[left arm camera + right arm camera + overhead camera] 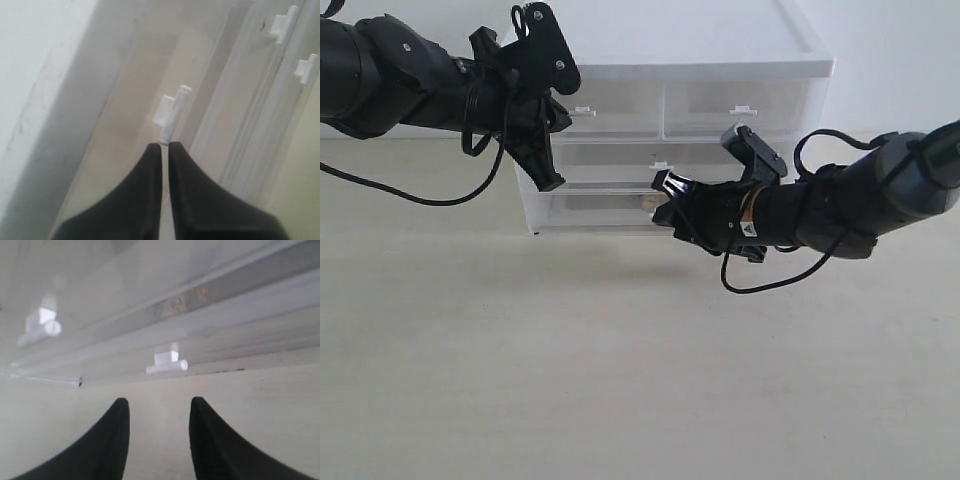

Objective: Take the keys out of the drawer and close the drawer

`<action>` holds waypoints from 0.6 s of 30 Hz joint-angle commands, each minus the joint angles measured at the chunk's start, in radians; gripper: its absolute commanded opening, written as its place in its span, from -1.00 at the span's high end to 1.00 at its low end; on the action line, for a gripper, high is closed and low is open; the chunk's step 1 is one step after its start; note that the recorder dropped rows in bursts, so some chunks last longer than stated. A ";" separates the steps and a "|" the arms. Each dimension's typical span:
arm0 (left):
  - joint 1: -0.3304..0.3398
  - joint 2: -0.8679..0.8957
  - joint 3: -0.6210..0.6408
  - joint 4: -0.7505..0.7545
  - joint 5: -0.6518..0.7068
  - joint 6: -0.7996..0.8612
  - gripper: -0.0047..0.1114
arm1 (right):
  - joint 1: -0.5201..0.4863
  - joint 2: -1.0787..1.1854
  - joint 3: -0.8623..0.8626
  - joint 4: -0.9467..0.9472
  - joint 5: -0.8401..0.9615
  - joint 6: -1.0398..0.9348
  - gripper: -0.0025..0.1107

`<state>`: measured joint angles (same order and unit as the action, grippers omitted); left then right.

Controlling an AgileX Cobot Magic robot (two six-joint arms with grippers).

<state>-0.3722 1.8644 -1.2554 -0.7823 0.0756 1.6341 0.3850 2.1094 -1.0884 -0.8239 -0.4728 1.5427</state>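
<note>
Right hand (159, 401): fingers held apart, nothing gripped between them. The gap is aimed at a white tab handle (167, 365), which is not touched; it is the handle nearest the surface (620, 380) in the right wrist view. In the exterior view this hand is placed at mid-width in front of the drawer (585, 208), the lowest tier of the cabinet (720, 45).

Left hand (161, 145): fingers pressed together, nothing held. A second tab (172, 112) is seen just past the fingertips in the left wrist view. Contact cannot be told, nor which drawer the tab belongs to. In the exterior view the hand is hung tip-down at the cabinet's left front edge, level with the top tier.

Drawer: full-width, translucent white plastic, front roughly flush with the tiers above. Whether it is pushed fully home cannot be told.

Keys (650, 203): seen only as a small blurred gold patch through the drawer front, just beside the right hand's fingertips. No finer detail can be made out. They appear to lie inside the drawer and are held by neither hand.
</note>
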 commanded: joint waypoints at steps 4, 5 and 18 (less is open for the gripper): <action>0.014 0.010 -0.025 -0.006 -0.188 -0.003 0.85 | -0.006 0.029 -0.057 -0.058 -0.014 0.051 0.36; 0.014 0.010 -0.025 -0.006 -0.188 -0.003 0.85 | -0.006 0.036 -0.062 -0.066 -0.006 0.067 0.36; 0.014 0.010 -0.025 -0.004 -0.188 -0.003 0.85 | -0.006 0.090 -0.120 -0.104 -0.029 0.144 0.36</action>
<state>-0.3722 1.8644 -1.2554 -0.7823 0.0756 1.6341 0.3850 2.1946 -1.1917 -0.9173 -0.4988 1.6785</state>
